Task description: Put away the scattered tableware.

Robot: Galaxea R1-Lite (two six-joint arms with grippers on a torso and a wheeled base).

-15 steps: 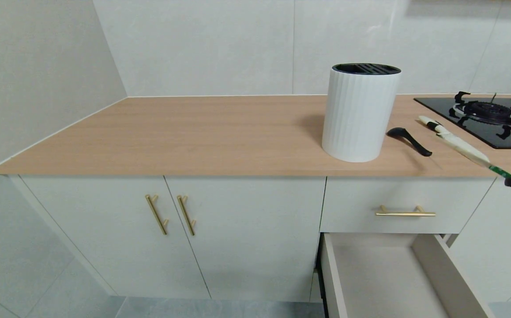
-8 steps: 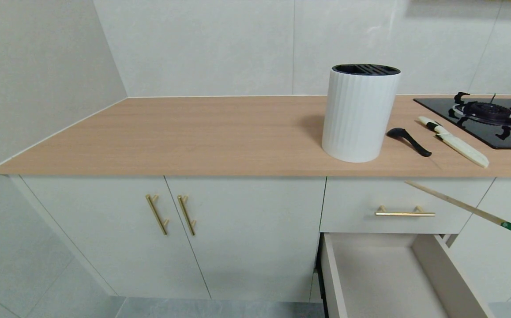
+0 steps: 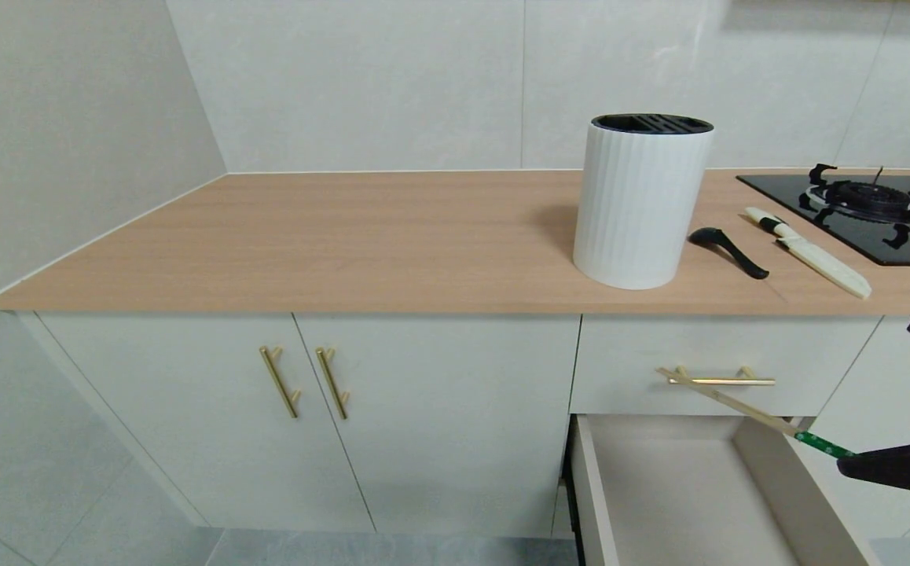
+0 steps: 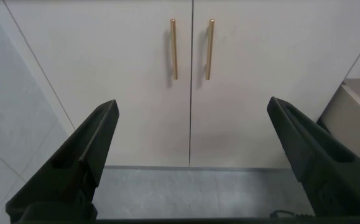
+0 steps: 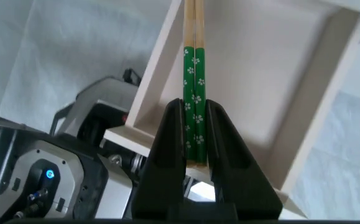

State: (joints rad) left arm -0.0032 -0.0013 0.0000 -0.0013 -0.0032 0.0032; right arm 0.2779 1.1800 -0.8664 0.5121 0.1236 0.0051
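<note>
The right tool (image 3: 848, 465) is clamped on the green end of the chopsticks (image 3: 738, 402), which slant over the open drawer (image 3: 587, 487) (tips by the upper handle (image 3: 722, 381)). I'd level them and lower them inside the walls before letting go. The left tool (image 4: 192, 106) hangs spread apart.

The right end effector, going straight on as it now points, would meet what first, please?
Probably the open drawer: the chopsticks held in the right end effector point into it, though depth is unclear.
</note>
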